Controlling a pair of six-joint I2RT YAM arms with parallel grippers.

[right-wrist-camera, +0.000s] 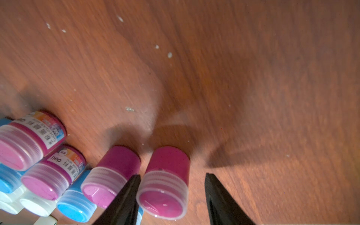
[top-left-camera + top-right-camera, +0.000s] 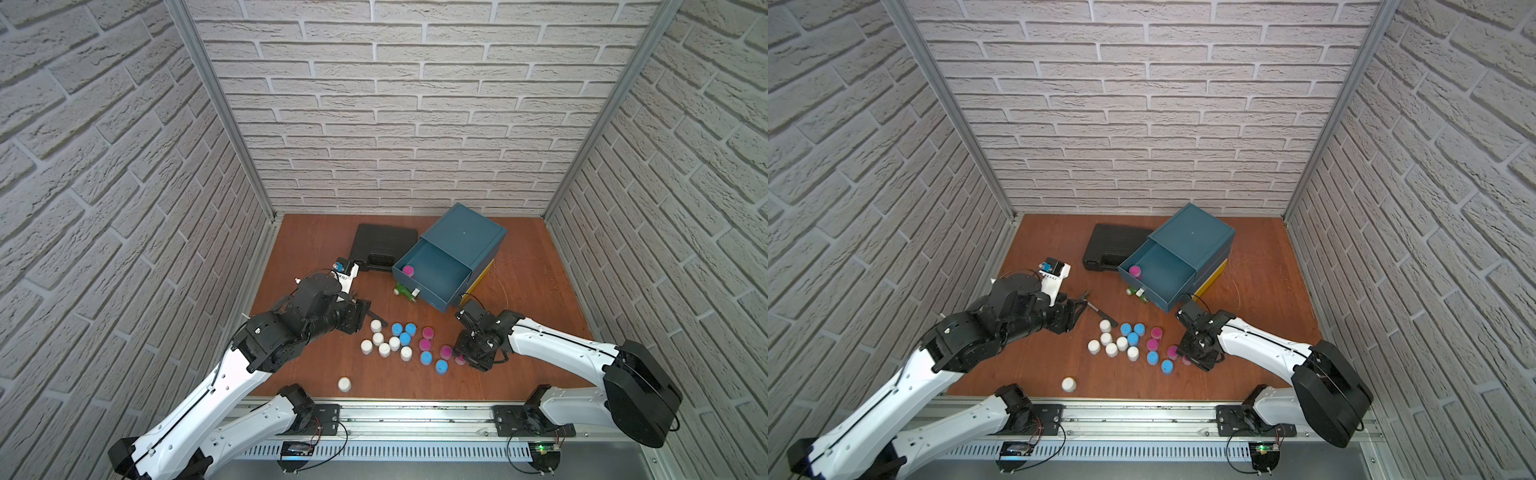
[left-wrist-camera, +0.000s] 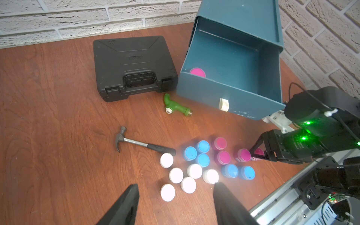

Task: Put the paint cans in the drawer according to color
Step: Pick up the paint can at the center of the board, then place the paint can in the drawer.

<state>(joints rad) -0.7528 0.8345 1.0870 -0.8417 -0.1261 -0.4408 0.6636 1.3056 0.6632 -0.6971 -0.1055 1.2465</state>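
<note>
Right now my right pincer [image 1: 172, 175] is low over the wooden table [image 2: 316, 249], its fingers straddling a magenta paint can [image 1: 167, 165] at the edge of the cluster. One finger [image 1: 132, 187] touches the can's clear lid, while a gap shows between the other finger and the can, so the jaws are apart and not clamped. The finger touching the lid sits between this can and the next magenta paint can [image 1: 115, 171], which stands just beside it. Two more magenta cans [image 1: 44, 132] with printed labels stand further along, next to light blue cans [image 1: 76, 206].

My left pincer [image 3: 175, 185] hangs above the white cans [image 3: 176, 175] with its fingers spread wide and nothing between them. Six white cans stand bunched together, and a seventh, a lone white can [image 2: 344, 384], sits apart near the front edge of the table. Five blue cans lie between the white group and the magenta ones.

The top drawer [image 3: 243, 105] of the teal cabinet [image 2: 465, 232] is pulled out, and one magenta can in the drawer [image 3: 197, 72] stands in its front corner. A small hammer [image 3: 144, 145], a green tap-shaped toy [image 3: 175, 106] and a closed black case [image 3: 132, 64] lie near the drawer.
</note>
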